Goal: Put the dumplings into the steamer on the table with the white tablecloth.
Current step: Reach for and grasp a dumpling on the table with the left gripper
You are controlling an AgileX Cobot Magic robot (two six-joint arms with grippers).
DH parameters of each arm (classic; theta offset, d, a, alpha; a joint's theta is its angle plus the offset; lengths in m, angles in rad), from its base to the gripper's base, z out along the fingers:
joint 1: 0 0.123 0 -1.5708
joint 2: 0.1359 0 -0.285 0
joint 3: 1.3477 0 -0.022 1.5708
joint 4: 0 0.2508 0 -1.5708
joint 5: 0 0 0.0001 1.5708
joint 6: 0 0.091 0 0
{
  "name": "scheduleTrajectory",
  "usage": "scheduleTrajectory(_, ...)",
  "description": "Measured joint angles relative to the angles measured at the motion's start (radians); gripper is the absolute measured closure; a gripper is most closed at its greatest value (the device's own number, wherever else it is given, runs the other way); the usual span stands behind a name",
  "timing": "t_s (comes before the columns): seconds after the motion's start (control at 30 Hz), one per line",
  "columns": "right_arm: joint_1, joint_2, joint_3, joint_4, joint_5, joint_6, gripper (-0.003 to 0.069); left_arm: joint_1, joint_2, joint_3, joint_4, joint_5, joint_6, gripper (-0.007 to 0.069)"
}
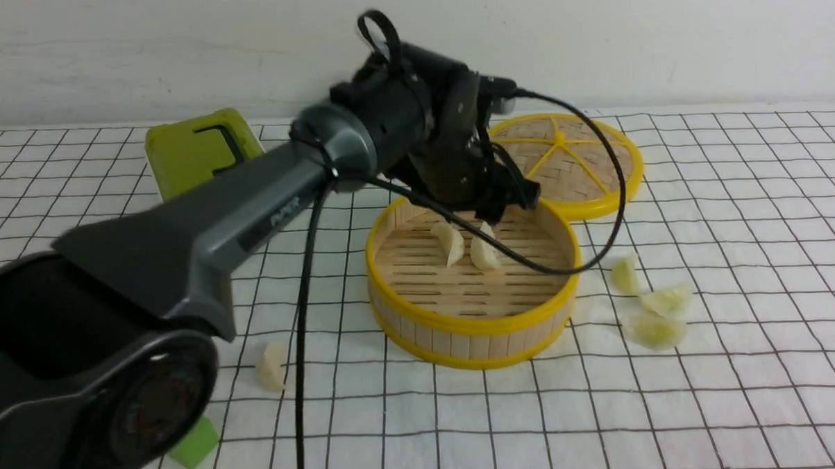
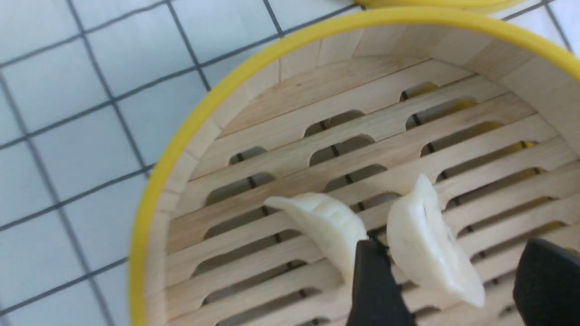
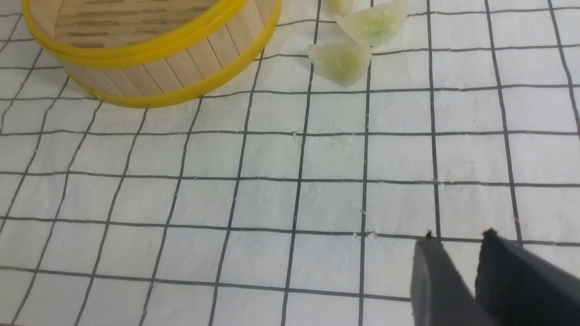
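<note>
The steamer (image 1: 473,323) stands mid-table on the white tablecloth (image 1: 743,403). Two cream-white dumplings (image 1: 449,242) (image 1: 484,249) lie on its slatted floor. My left gripper (image 1: 510,203) hangs over its far side, open, jaws wide apart. In the left wrist view one dumpling (image 2: 426,244) lies between the fingers (image 2: 376,285) and clear of the far finger; the other dumpling (image 2: 326,222) lies just outside them. A third white dumpling (image 1: 271,366) lies on the cloth left of the steamer. Three greenish dumplings (image 1: 625,274) (image 1: 668,300) (image 1: 655,330) lie to its right. My right gripper (image 3: 458,237) hovers well above bare cloth, slightly open and holding nothing.
The woven lid (image 1: 582,163) with yellow spokes lies behind the steamer on the right. A green box (image 1: 199,148) stands at the back left and a small green block (image 1: 192,444) lies near the front left. The left arm's cable (image 1: 302,322) hangs over the cloth.
</note>
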Motion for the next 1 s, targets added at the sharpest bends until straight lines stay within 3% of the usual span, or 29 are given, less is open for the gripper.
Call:
scheduleTrajectory(0.33, 0.000, 0.000, 0.000, 0.003, -0.001, 0.000, 0.0503, 0.009, -0.373, 0.012, 0.210, 0.307, -0.002, 0.0250)
scheduleTrajectory(0.5, 0.000, 0.000, 0.000, 0.008, -0.001, 0.000, 0.0497, 0.069, -0.474, 0.156, 0.176, 0.307, -0.058, 0.0250)
scheduleTrajectory(0.63, 0.000, 0.000, 0.000, 0.013, -0.001, 0.000, 0.0493, 0.157, -0.558, 0.465, 0.038, 0.305, -0.066, 0.0251)
scheduleTrajectory(0.73, 0.000, 0.000, 0.000, 0.016, -0.001, 0.000, 0.0494, 0.181, -0.572, 0.674, -0.017, 0.249, -0.060, 0.0251)
scheduleTrajectory(0.8, 0.000, 0.000, 0.000, 0.016, 0.003, 0.000, 0.0491, 0.192, -0.569, 0.867, -0.020, 0.094, -0.112, 0.0251)
scheduleTrajectory(1.0, 0.000, 0.000, 0.000, 0.019, 0.014, 0.000, 0.0487, 0.194, -0.558, 1.014, 0.066, -0.169, -0.276, 0.0251)
